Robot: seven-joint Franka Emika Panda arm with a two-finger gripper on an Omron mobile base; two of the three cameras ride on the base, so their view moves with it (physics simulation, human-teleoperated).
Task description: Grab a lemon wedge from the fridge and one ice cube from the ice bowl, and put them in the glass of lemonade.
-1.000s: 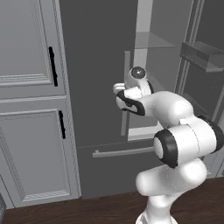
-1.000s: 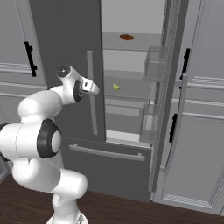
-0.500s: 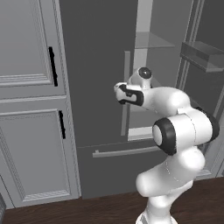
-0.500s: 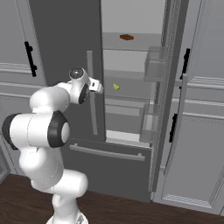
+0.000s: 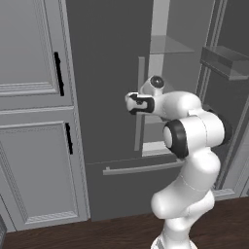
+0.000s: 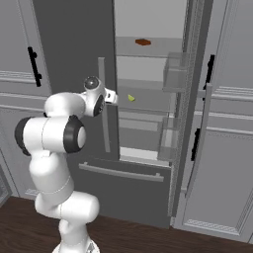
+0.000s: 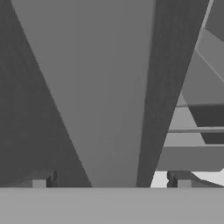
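The fridge (image 6: 74, 44), a tall matte dark grey unit, is seen with one door ajar at centre frame. The tiny yellow-green lemon wedge (image 6: 131, 98) is seen on a clear glass shelf (image 6: 148, 91). The fingers (image 7: 40, 180) are spread wide around the long bar handle (image 7: 100, 87), nothing pinched.

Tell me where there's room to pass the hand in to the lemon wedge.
The open gap between the shut left door's bar handle and the swung-out right door is free. The lemon wedge sits alone on its shelf. Door bins crowd the right side; the open gripper is at the gap's left edge.
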